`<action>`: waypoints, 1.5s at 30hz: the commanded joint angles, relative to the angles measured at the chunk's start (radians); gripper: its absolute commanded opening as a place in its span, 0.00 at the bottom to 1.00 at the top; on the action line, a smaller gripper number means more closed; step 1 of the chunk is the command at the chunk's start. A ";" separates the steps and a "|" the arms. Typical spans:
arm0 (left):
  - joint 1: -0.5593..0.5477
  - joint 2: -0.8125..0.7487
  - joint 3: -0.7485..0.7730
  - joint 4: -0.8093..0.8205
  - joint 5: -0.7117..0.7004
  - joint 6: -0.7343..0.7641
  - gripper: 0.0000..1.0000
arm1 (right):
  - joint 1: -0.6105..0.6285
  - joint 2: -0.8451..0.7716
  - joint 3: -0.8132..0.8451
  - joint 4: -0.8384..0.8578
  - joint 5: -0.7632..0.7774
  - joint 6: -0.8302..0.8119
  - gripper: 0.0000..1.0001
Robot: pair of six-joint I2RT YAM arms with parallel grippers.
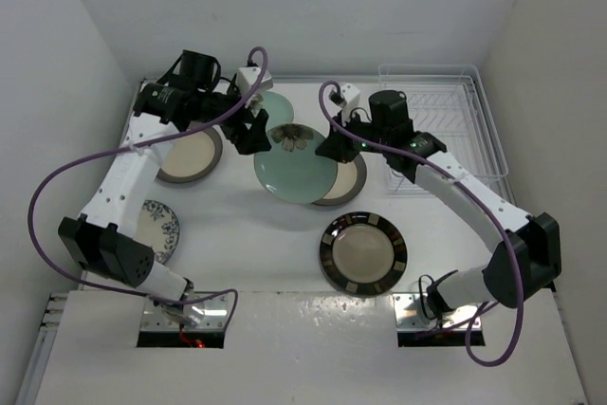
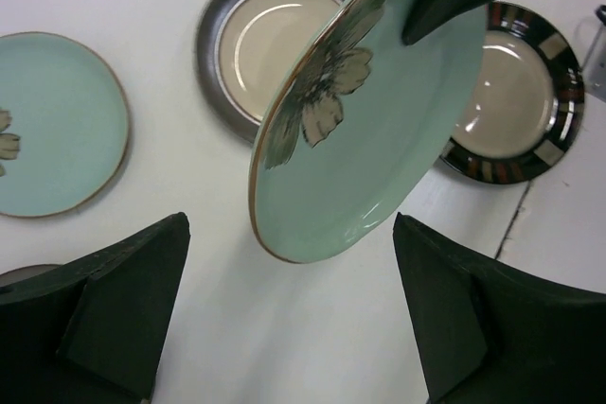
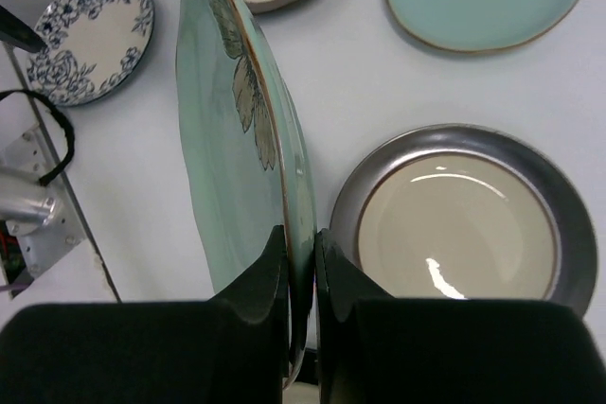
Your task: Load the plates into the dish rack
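My left arm (image 1: 123,177) and right arm (image 1: 469,194) are white shells with chunky black joints. A purple cable (image 1: 31,204) loops off each one. A small white camera box (image 1: 249,78) sits at each wrist. My left claw (image 1: 251,133) and right claw (image 1: 337,147) are matte black, their fingers (image 2: 114,314) thick, blunt wedges.

You have a glossy, glazed ceramic green plate (image 2: 379,167), a cream plate (image 3: 464,224) with a shiny centre and duller grey rim, matt black plastic fingers (image 2: 114,309), and a smooth white table (image 2: 237,328).
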 commanded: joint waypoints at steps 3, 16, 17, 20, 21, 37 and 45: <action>0.021 0.039 0.059 0.048 -0.067 -0.010 0.94 | -0.045 0.005 0.122 0.133 -0.059 0.003 0.00; 0.050 0.058 0.068 0.057 -0.196 -0.029 0.94 | -0.134 0.064 0.272 0.070 -0.070 -0.002 0.00; 0.050 0.058 0.068 0.068 -0.196 -0.038 0.94 | -0.142 0.075 0.307 0.058 -0.061 0.001 0.00; 0.060 0.067 0.079 0.104 -0.222 -0.038 0.94 | -0.163 0.100 0.369 0.017 -0.001 -0.004 0.00; 0.069 0.077 0.090 0.117 -0.240 -0.038 0.94 | -0.169 0.103 0.380 0.005 0.058 -0.005 0.00; 0.086 0.182 0.091 0.164 -0.342 -0.086 0.95 | -0.441 0.143 0.613 -0.033 0.425 -0.033 0.00; -0.043 0.148 -0.076 0.154 -0.527 -0.015 0.99 | -0.606 0.270 0.708 0.005 0.483 -0.020 0.00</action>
